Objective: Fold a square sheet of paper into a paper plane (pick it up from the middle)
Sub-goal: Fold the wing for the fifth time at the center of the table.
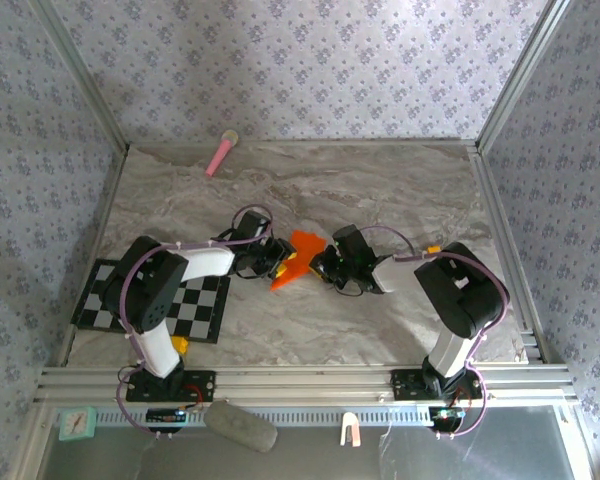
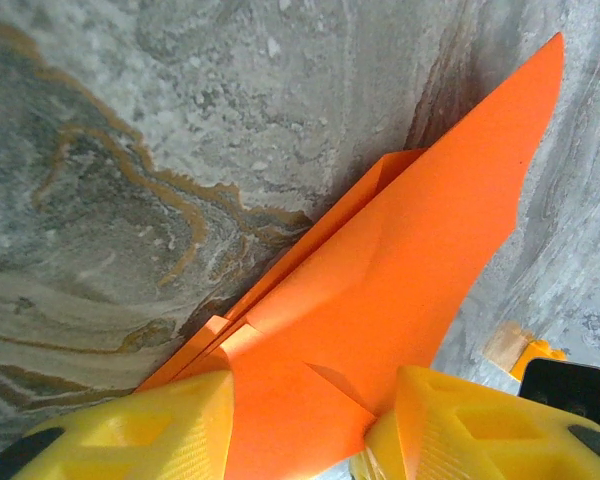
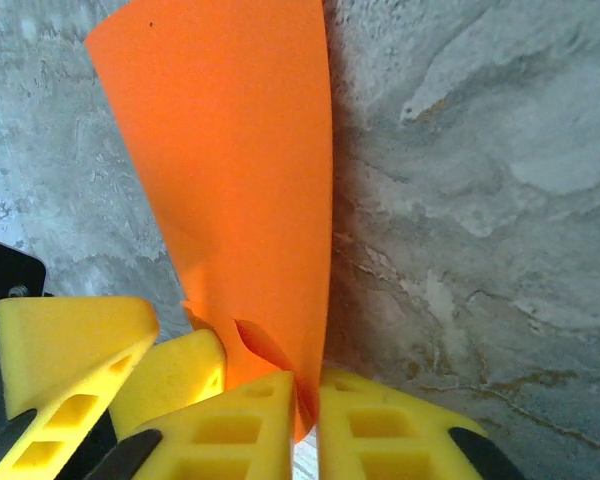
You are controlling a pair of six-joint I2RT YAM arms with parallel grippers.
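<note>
Creased orange paper (image 1: 298, 255) over the worktop (image 1: 380, 190), pinched tight by the right hand (image 3: 305, 388), its other end between the parted fingers of the left hand (image 2: 310, 388), grip unclear.

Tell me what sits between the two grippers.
The folded orange paper sits between the left gripper and right gripper in the top view; the right one clamps it.

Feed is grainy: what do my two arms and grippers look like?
Both the left arm and right arm are black with white links and looping purple cables. The left gripper and right gripper have yellow fingers with cut-out cells.
</note>
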